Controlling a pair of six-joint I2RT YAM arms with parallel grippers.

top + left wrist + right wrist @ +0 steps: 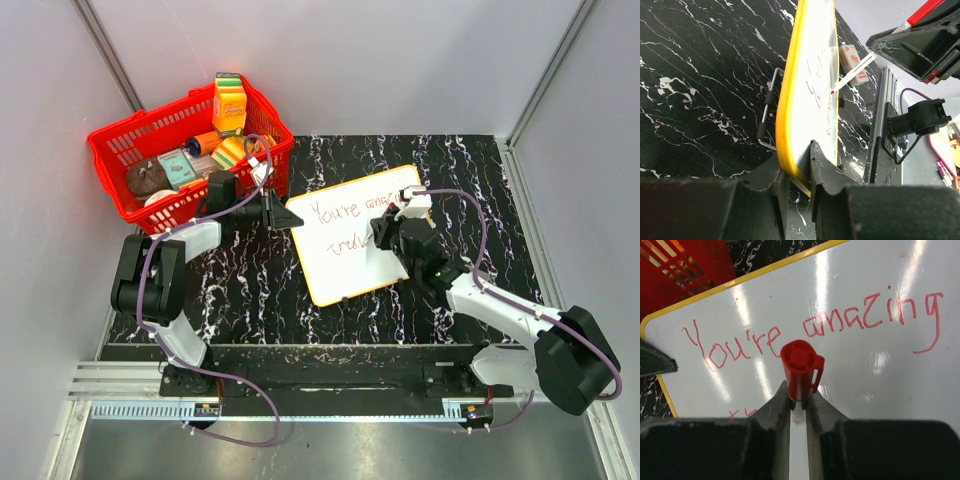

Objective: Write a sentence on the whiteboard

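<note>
Two grips are yours: left end effector [799, 172] pinches the whiteboard [352, 262] rim, right end effector [799, 402] holds the marker [799, 369] on the second line of the sentence [812, 329].

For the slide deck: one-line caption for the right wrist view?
Right gripper shut on a red-capped marker above the orange-rimmed white whiteboard, red handwritten sentence opening "You're amazing".

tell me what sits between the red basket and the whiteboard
The left gripper, shut on the edge of the whiteboard; the top view shows it.
</note>
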